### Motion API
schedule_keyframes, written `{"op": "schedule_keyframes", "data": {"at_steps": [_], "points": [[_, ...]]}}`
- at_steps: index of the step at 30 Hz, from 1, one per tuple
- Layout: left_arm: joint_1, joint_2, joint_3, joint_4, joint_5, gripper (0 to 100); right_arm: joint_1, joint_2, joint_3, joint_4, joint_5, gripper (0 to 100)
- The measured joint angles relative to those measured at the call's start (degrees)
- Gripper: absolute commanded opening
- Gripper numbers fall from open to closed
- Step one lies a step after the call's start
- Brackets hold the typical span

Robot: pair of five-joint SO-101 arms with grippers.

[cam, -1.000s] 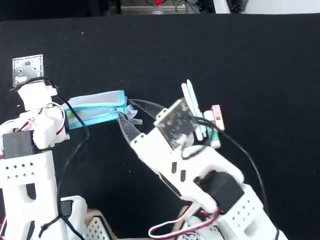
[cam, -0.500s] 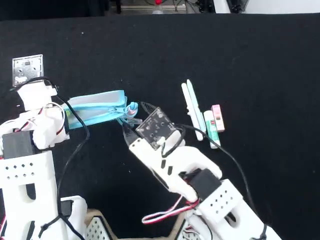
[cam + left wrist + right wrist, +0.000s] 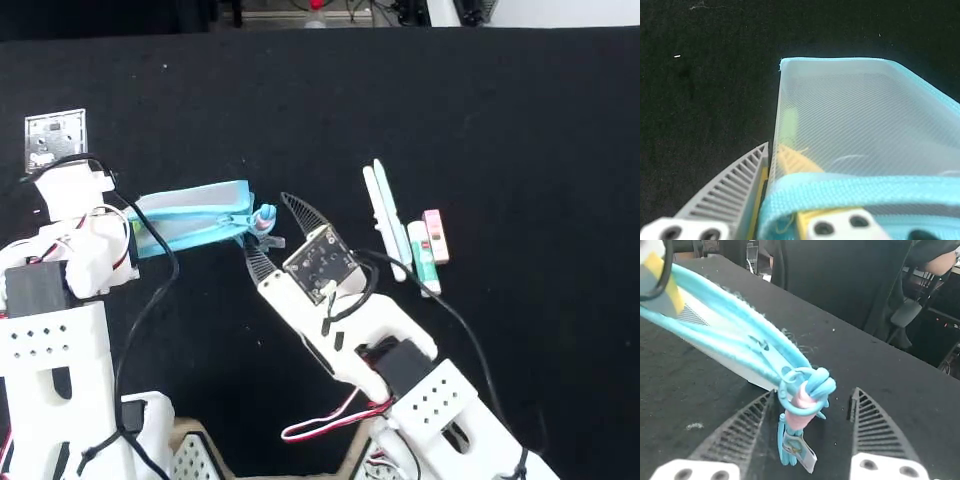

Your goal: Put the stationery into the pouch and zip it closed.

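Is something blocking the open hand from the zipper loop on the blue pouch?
No, nothing visible blocks it. The right hand is open, and the zipper loop on the blue pouch lies right between its two fingers, with bare black table on either side.

Bright, even lighting; shadows soft and faint.

Blue mesh pouch (image 3: 195, 218) lies well apart from the clustered stationery (image 3: 388, 222).
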Motion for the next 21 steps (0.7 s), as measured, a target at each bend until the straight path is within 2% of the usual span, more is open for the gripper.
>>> {"op": "schedule_keyframes", "data": {"at_steps": [2,4,12,21], "points": [[0.00,0.00,0.00,0.00,0.00,3,0.09,0.00,0.00,0.00,0.00,1.2],[0.00,0.00,0.00,0.00,0.00,3,0.09,0.00,0.00,0.00,0.00,3.2],[-0.26,0.00,0.00,0.00,0.00,3,1.14,0.00,0.00,0.18,0.00,1.0],[0.18,0.00,0.00,0.00,0.00,3,8.00,-0.44,-5.63,11.08,0.18,1.0]]}}
